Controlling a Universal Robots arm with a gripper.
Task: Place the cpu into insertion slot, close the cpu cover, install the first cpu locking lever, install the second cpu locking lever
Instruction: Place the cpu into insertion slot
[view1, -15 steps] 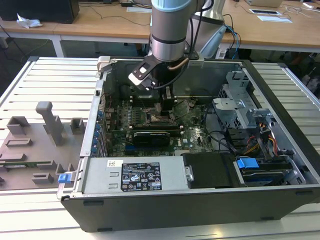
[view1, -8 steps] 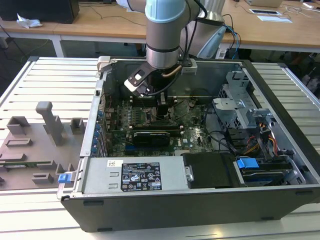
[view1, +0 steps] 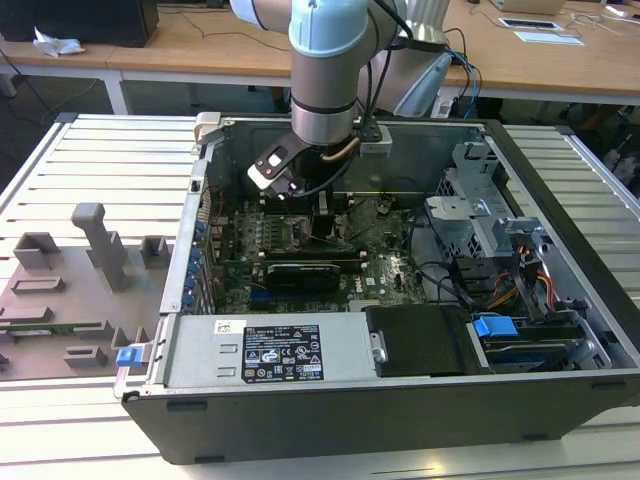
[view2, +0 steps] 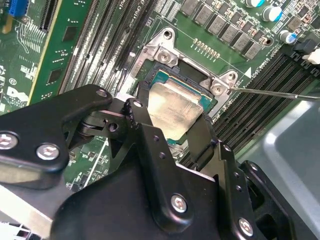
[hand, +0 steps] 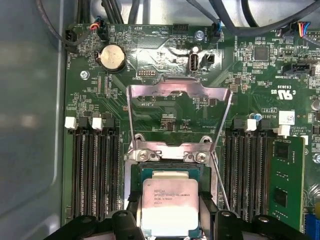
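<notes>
The arm reaches down from above into an open computer case (view1: 350, 425) that lies on its side on a slatted table (view1: 100, 150). In the exterior view the gripper (view1: 325, 215) hangs over the middle of the green board (view1: 390, 265), well inside the case walls. On the exterior view's left, a grey tray of fixtures (view1: 70, 290) sits on the table beside the case.

In both wrist views the gripper (view2: 170, 120) (hand: 170, 212) straddles the cpu (view2: 175, 107) (hand: 170, 200). Its two black fingers (view2: 137, 117) (hand: 134, 212) are drawn in against two opposite edges of the chip, with only the chip's width between them, so it has hold of the cpu. The cpu lies flat, silver top up, within the slot (view2: 165, 55) (hand: 170, 156). A narrow band of its green edge and the slot's dark frame show around it.

The cover (hand: 180, 91) stands open, tipped up and back from its hinge at the slot's far edge, so the board shows through its square opening. A thin wire lever (view2: 275, 94) (hand: 220, 182) runs slantwise beside the slot, unlatched and clear of the cover.

Long black memory slots (hand: 95, 170) flank the slot on both sides, and a green memory card (hand: 287, 180) stands in one of the outer ones. A round coin battery (hand: 112, 56) sits on the board beyond the cover.
</notes>
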